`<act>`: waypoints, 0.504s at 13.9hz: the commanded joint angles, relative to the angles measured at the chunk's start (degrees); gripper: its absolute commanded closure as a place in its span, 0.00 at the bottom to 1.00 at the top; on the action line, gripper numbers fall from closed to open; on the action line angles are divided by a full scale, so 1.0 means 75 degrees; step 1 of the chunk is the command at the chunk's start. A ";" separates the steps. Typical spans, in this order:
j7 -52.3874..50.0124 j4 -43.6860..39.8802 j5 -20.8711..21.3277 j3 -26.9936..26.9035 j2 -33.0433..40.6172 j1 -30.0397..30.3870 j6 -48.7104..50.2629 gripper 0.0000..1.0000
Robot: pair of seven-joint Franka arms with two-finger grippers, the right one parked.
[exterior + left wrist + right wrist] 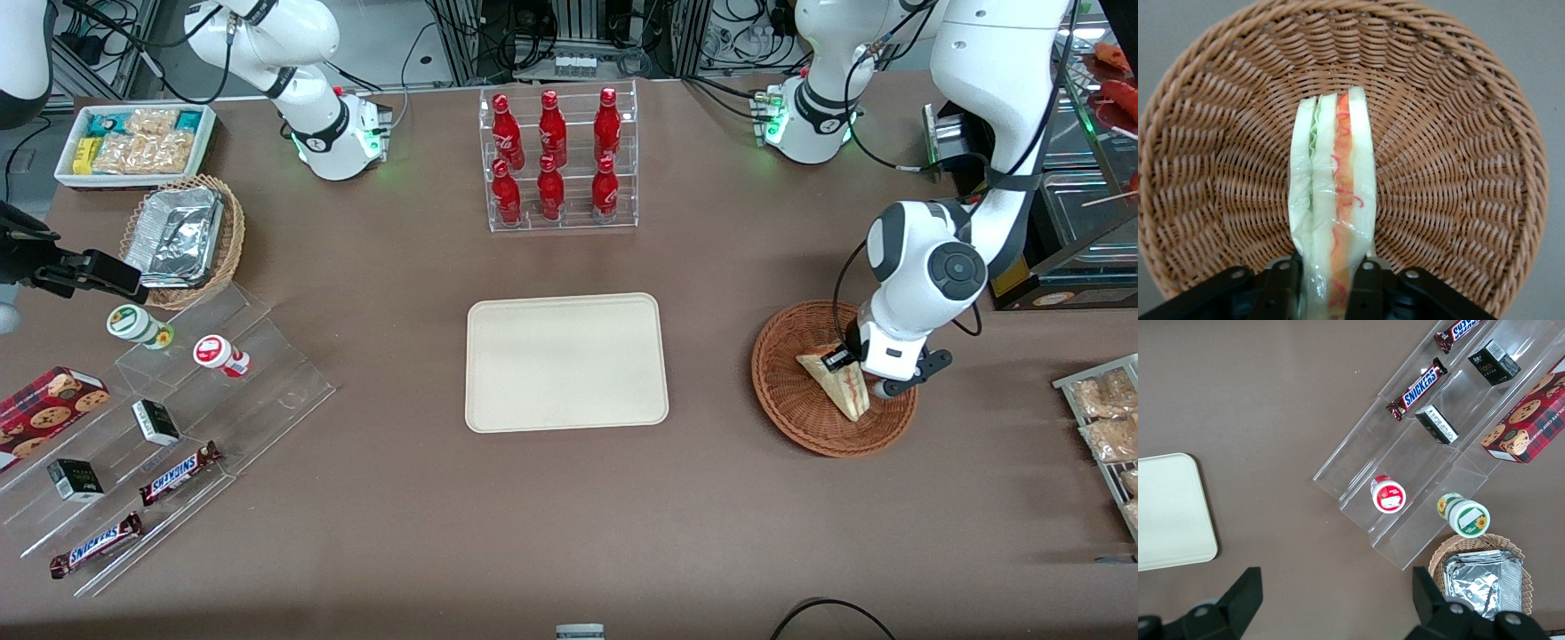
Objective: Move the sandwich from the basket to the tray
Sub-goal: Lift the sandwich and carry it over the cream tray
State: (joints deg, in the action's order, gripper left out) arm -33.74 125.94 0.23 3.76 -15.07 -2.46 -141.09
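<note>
Resting in the reddish-brown wicker basket [805,404], the sandwich [836,380] is seen w/ its wrapped wedge lying on the weave, cut edge showing red-pink and yellow-green layers between pale bread. The left gripper [1333,283] is lowered into the basket, and its black fingers [1281,283] are closed against both flat sides of the sandwich's near end; the clear wrap is pinched between them, as shown in the wrist view. In the front view the gripper [861,372] is partly hidden under the white wrist housing, directly above the basket's middle. The sandwich is not lifted clear: its length is laid on the basket floor.

The cream-beige tray [566,362] is set flat on the brown surface [569,516], approx. mid-table, well apart from the basket, toward the parked arm's end from it. Nothing is carried on the tray.

Farther from the front camera than the tray, a clear rack of six red bottles [556,160] is stood upright. Toward the parked arm's end, a lighter wicker basket w/ foil containers [178,236], a white bin of snack packets [135,142], and a stepped clear display [222,391] w/ two Snickers bars [178,473], small dark boxes and two small round-lidded cups are seen. A cookie box [49,400] is placed beside the display.
</note>
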 commanded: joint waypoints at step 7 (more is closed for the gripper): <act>-0.0560 -0.2564 0.0121 0.0189 0.0347 -0.1006 0.3214 0.88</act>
State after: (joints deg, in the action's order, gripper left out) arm -34.78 110.39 0.38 5.26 -10.42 -6.56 -118.59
